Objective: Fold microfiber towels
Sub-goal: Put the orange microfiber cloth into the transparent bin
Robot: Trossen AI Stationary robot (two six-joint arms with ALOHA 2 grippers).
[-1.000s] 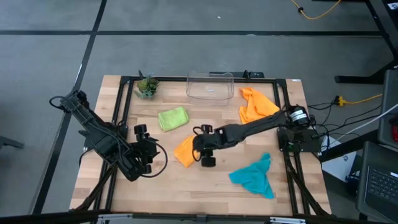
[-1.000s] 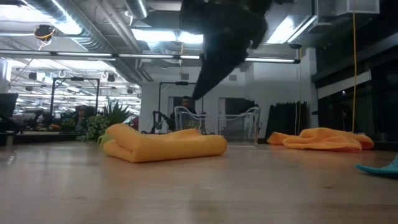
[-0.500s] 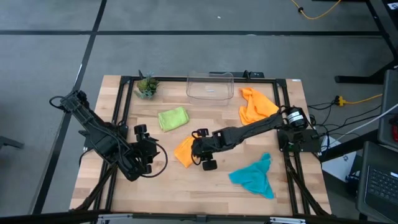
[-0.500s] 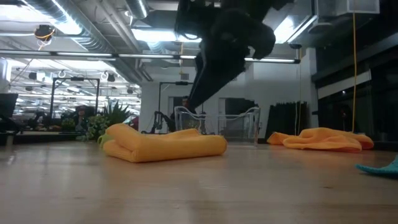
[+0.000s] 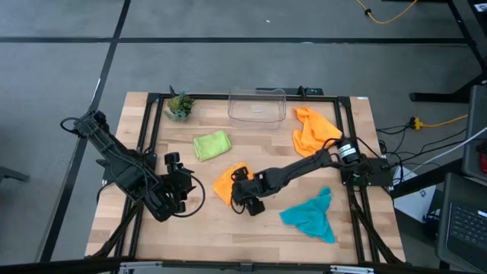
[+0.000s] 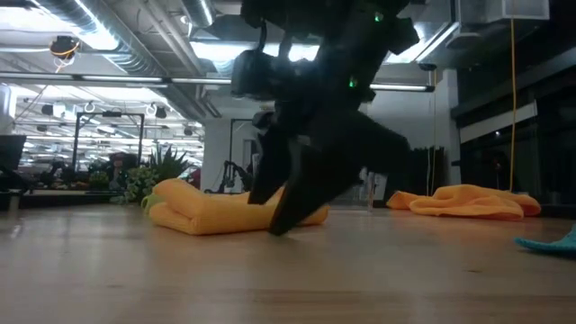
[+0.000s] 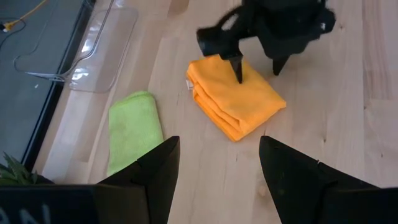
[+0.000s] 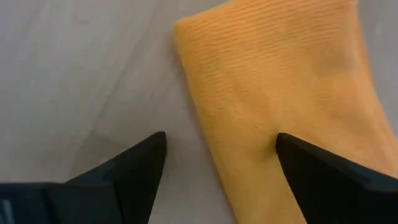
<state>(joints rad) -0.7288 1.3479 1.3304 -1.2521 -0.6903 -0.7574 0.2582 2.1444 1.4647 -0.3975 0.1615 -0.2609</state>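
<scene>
- High view: our right gripper point(image 5: 242, 196), fingers spread and empty, straddles the folded orange towel's point(image 5: 227, 183) five-o'clock edge, probably to grip it.
- Our left gripper point(image 5: 176, 183) waits open, empty, at nine o'clock.

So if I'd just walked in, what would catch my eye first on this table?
Probably the right arm's tool, reaching to mid-table with its fingers open over a folded orange towel. Around it lie bright cloths: a folded lime green towel farther back, a crumpled orange towel and a crumpled teal towel on the right.
</scene>
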